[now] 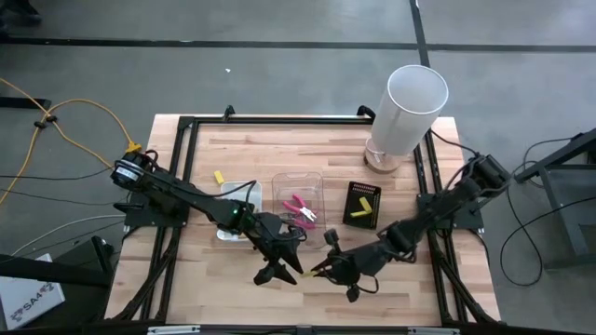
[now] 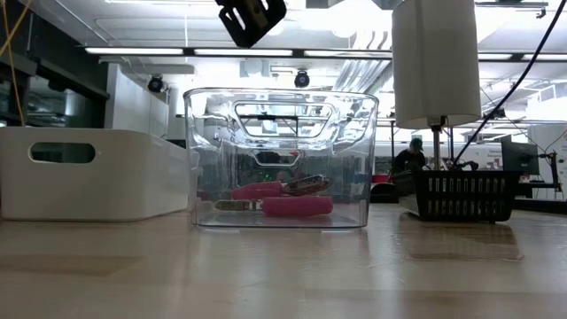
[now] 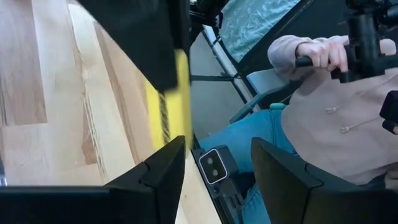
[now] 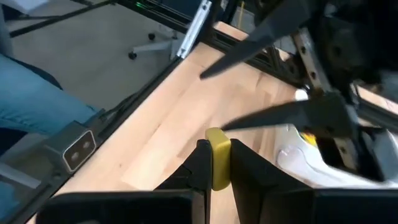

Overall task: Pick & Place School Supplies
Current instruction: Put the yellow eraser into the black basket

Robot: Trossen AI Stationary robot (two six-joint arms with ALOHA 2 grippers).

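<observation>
Above the table's near middle, my right gripper (image 1: 323, 270) is shut on a small yellow stick (image 4: 217, 155). My left gripper (image 1: 291, 274) faces it from the left and stands open, its fingers (image 4: 273, 118) spread close to the stick's free end (image 3: 166, 115). I cannot tell whether one of them brushes it. Two pink-handled pliers (image 1: 300, 210) lie in the clear tray (image 1: 298, 184). A black basket (image 1: 362, 205) holds yellow pieces. One yellow piece (image 1: 219, 177) lies on the table by the white tray (image 1: 235, 194). My right gripper pinches the yellow stick (image 4: 218, 163) between its two fingers. One end stands out past the fingertips toward my left gripper. The fingers slant down and come from the table's right. The stick is lifted clear of the table.
A tall white cylinder (image 1: 410, 110) stands at the far right. In the low view the white tray (image 2: 89, 173), clear tray (image 2: 279, 159) and black basket (image 2: 456, 195) stand in a row. A seated person (image 3: 336, 106) is beyond the near edge.
</observation>
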